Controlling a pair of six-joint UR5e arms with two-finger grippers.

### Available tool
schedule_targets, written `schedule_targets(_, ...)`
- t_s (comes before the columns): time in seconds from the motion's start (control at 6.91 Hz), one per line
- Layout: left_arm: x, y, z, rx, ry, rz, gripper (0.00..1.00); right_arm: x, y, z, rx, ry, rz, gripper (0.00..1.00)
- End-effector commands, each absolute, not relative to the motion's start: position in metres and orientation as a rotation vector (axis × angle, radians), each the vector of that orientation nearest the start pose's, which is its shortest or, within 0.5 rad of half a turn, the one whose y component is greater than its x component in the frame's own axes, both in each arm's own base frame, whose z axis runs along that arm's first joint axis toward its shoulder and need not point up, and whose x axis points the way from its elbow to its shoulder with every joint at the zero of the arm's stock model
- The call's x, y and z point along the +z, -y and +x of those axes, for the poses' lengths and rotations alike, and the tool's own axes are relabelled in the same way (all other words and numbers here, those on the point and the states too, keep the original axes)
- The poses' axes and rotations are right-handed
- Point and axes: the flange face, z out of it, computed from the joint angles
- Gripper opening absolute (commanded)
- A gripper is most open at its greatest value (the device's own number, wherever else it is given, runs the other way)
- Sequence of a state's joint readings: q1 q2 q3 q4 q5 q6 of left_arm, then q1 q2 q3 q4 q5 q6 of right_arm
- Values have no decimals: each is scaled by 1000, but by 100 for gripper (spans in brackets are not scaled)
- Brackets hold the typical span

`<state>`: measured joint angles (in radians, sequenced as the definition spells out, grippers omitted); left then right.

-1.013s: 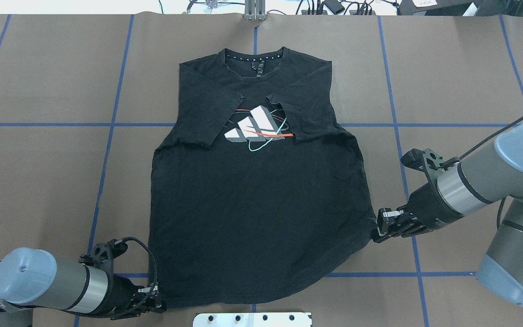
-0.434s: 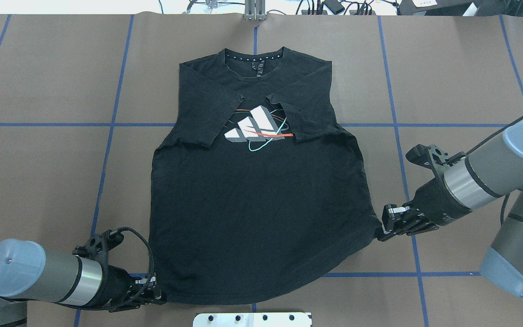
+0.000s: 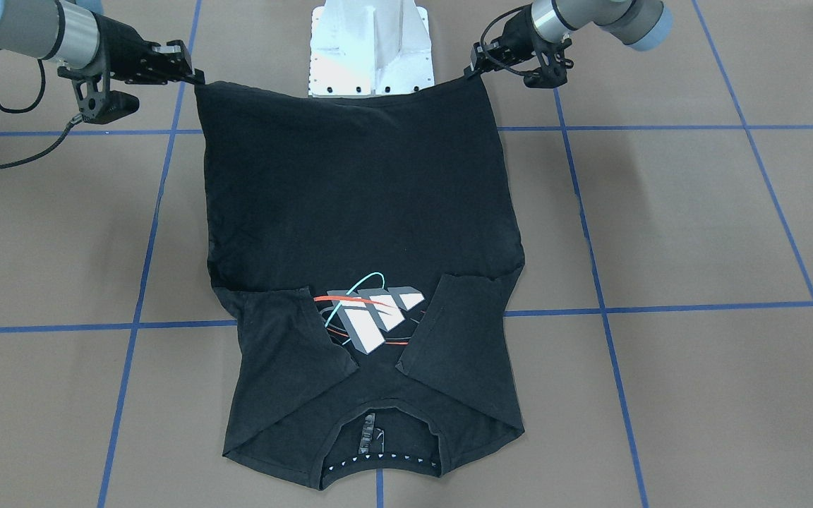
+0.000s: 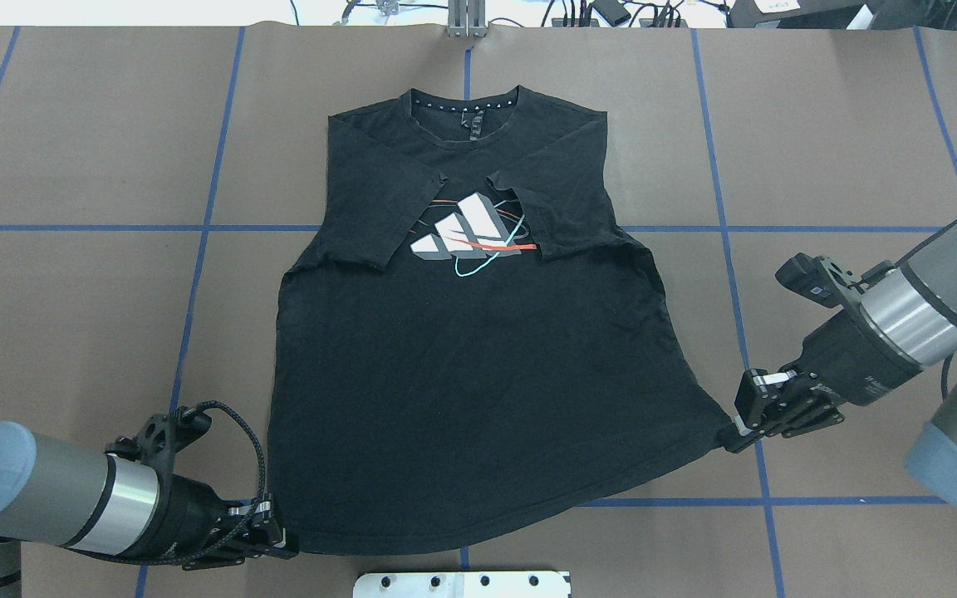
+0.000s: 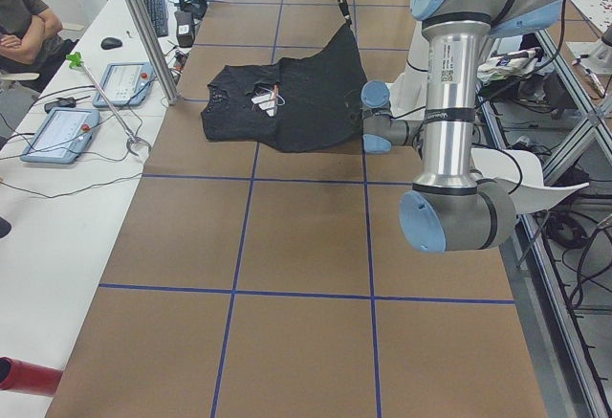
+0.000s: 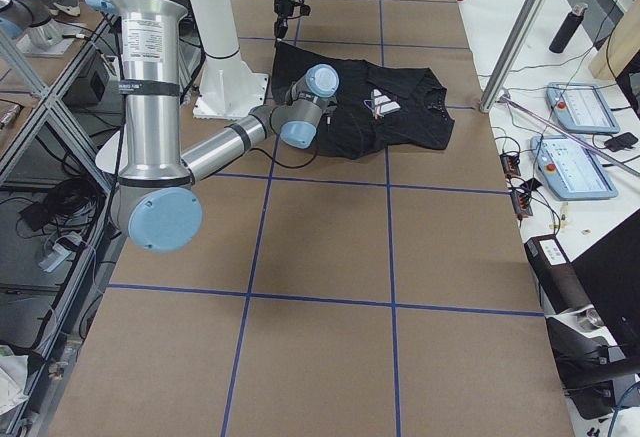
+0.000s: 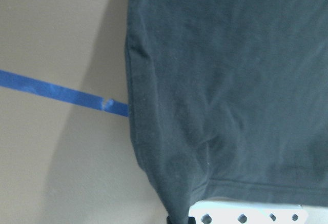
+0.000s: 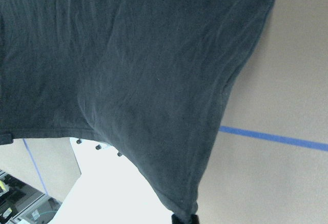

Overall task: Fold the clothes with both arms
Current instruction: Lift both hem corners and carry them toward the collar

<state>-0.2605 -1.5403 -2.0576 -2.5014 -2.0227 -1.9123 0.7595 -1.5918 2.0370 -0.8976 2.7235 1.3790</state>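
The black T-shirt (image 4: 462, 374) lies print up on the brown table, collar at the far end and both sleeves folded in beside the white, red and teal chest print (image 4: 470, 232). My left gripper (image 4: 281, 546) is shut on the near-left hem corner. My right gripper (image 4: 734, 438) is shut on the near-right hem corner, which is drawn out into a point. In the front-facing view the hem (image 3: 339, 95) hangs raised and taut between the left gripper (image 3: 475, 68) and the right gripper (image 3: 193, 75). Both wrist views show black cloth (image 7: 230, 80) (image 8: 128, 70) running down into the fingers.
The white bolted pedestal base (image 4: 462, 584) sits just behind the hem, between the arms. Blue tape lines (image 4: 196, 274) grid the table. Cables and plugs (image 4: 611, 12) lie beyond the far edge. A seated person (image 5: 24, 26) and tablets (image 5: 57, 133) are at a side bench.
The right gripper has moved right and slightly toward the robot, drawing its hem corner out. The left arm has risen, still holding its corner.
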Motion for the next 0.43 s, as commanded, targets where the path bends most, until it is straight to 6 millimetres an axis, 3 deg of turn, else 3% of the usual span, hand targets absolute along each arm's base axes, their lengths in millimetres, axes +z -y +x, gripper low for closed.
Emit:
schedule_targets(0.0,321,187,367,-128,-1347,-481,0,348,301,-257,-153,1344,-578,0)
schedule_targets(0.29,302,171,339,-35,-1358,-558,0,355,272,-259,-173,1355,-641,0)
